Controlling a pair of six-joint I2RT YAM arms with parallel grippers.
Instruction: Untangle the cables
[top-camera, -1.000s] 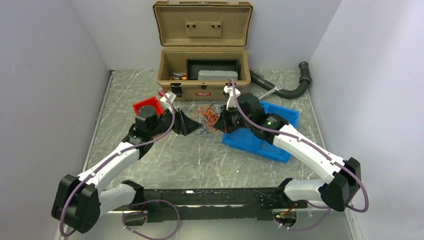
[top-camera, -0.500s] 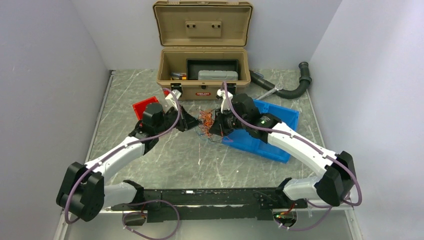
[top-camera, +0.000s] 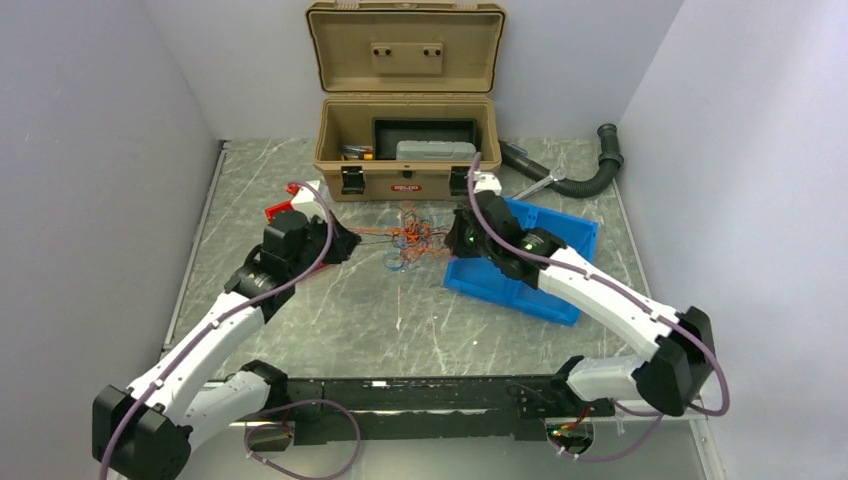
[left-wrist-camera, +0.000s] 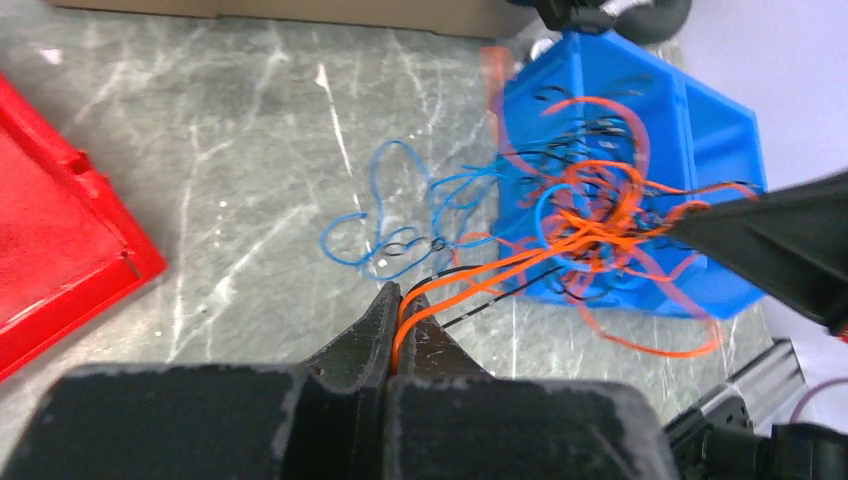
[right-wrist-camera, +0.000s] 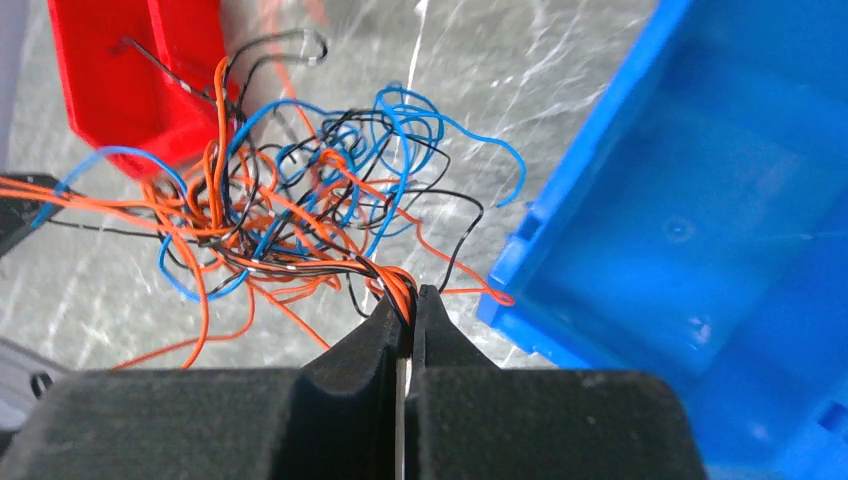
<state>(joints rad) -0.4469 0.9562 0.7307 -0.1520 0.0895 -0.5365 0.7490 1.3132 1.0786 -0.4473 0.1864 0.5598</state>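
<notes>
The cables (top-camera: 412, 240) sit mid-counter as a small knot of orange, blue and black strands, in front of the tan toolbox (top-camera: 405, 182) and just left of the blue bin (top-camera: 560, 292). The knot is strung out sideways between both arms. The left tool (left-wrist-camera: 400, 318) has its jaws pressed together on a few orange strands and a black one, and those run out taut towards the heart of the tangle. The right tool (right-wrist-camera: 408, 305) is clamped tight too, pinching a thick little bundle of orange and black wires right at its fingertips. Blue loops spill loose from the near side of the knot over the grey marbled counter (top-camera: 400, 320); whether they touch it, I can't tell. Orange curls fan out on the bin side. Behind the left tool lies a red tray (top-camera: 281, 212), flat on the counter. The toolbox stands with its lid up, and a black corrugated hose (top-camera: 592, 180) curves at the far right.
</notes>
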